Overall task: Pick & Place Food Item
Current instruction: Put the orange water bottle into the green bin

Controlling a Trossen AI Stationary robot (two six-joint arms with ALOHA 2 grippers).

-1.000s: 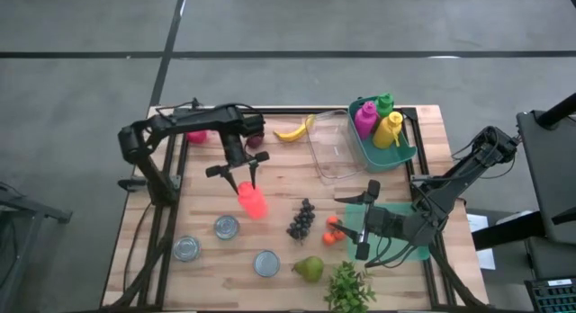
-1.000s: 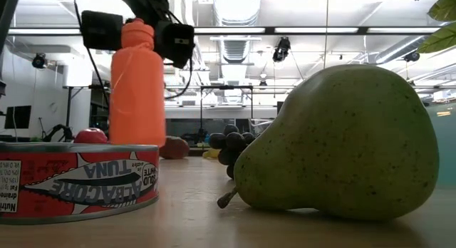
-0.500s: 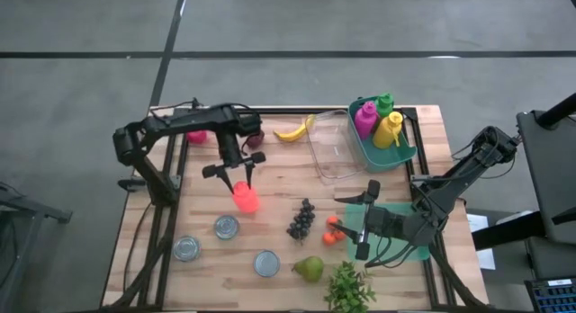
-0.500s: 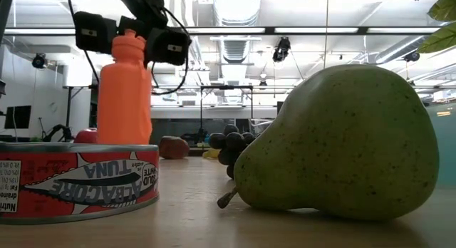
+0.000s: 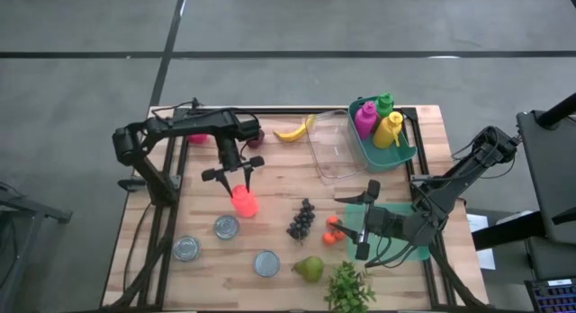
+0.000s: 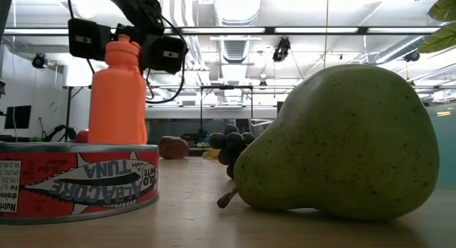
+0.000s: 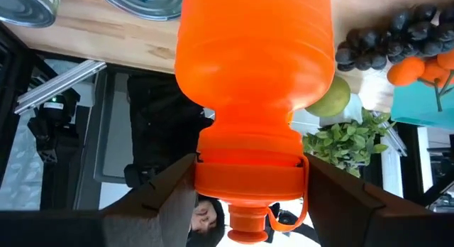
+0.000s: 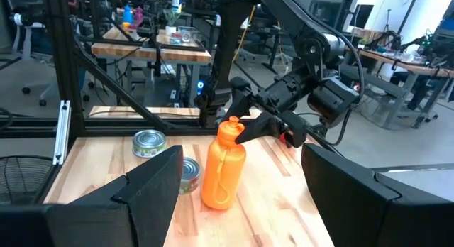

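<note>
An orange squeeze bottle stands upright at the table's left-middle, with my left gripper shut on its top. The low view shows the bottle behind a tuna can that hides its base. From the right wrist view the bottle looks slightly tilted, at or just above the wood. My right gripper waits open over a teal mat at the right, with nothing between its fingers. My left gripper pinches the bottle's cap collar, at its very top, between its two fingers, one on each side. The fingers slant down from the table's far side. The bottle hangs upright below them; whether its base touches the table I cannot tell.
Three tins lie near the front, then a pear, greens, grapes and small oranges. At the back are a banana, a clear tub and a teal bin of bottles.
My left gripper has gone down and a little toward the table's left edge, carrying the orange bottle with it. The bottle has stayed upright and now stands lower, close to the wood.
</note>
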